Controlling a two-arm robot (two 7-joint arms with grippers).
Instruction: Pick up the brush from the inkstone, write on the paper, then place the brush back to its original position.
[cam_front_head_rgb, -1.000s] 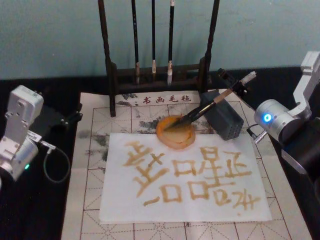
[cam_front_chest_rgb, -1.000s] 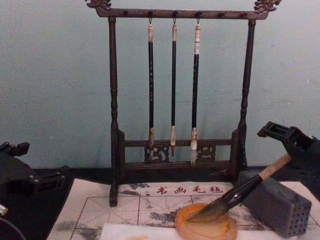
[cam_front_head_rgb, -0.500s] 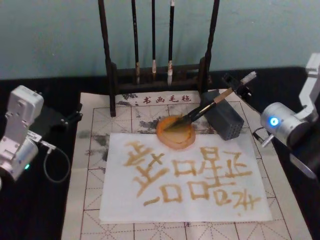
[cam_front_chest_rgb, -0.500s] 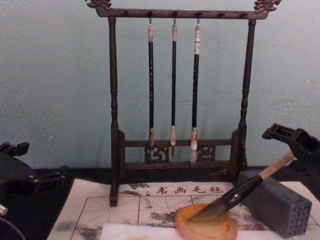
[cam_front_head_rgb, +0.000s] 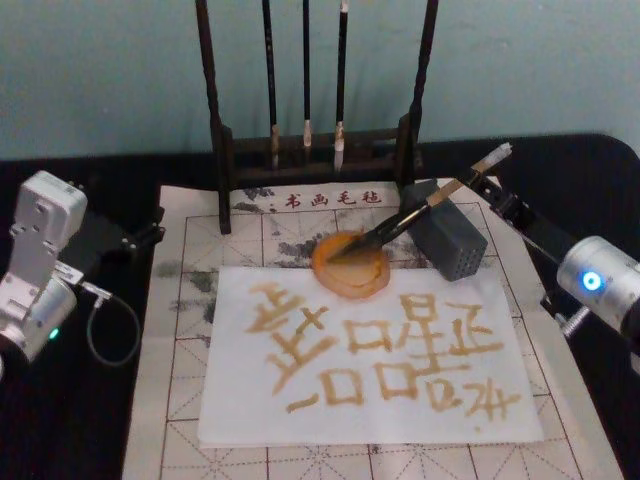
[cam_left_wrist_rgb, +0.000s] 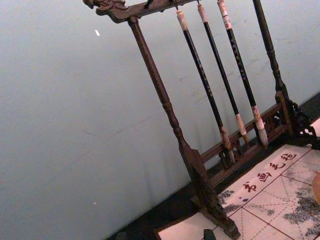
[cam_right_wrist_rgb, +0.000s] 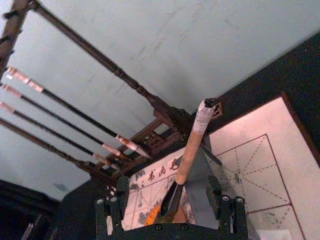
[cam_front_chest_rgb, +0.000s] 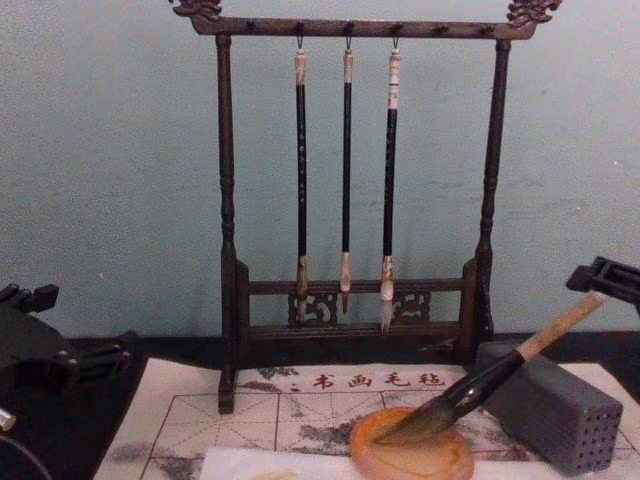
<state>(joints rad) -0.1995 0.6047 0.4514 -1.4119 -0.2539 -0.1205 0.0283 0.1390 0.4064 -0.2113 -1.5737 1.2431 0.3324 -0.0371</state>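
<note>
The brush (cam_front_head_rgb: 405, 222) lies at a slant, its dark tip in the orange inkstone (cam_front_head_rgb: 325, 270) and its shaft propped on the grey perforated block (cam_front_head_rgb: 452, 242). In the chest view the brush (cam_front_chest_rgb: 490, 385) slopes up to the right from the inkstone (cam_front_chest_rgb: 410, 458). My right gripper (cam_front_head_rgb: 508, 208) stands open just right of the brush's whitish end, not touching it; the right wrist view has the brush (cam_right_wrist_rgb: 187, 155) ahead between its spread fingers (cam_right_wrist_rgb: 107, 210). The white paper (cam_front_head_rgb: 240, 400) bears ochre characters. My left gripper (cam_front_head_rgb: 115, 238) stays parked at the left.
A dark wooden rack (cam_front_head_rgb: 222, 140) with three thin hanging brushes (cam_front_chest_rgb: 346, 170) stands behind the inkstone. The beige mat (cam_front_head_rgb: 190, 300) with a red grid lies under the paper. Black table surface flanks the mat on both sides.
My right arm has drawn back to the right and toward me, away from the brush's end. The brush stays resting on the inkstone and block. The left arm has not moved.
</note>
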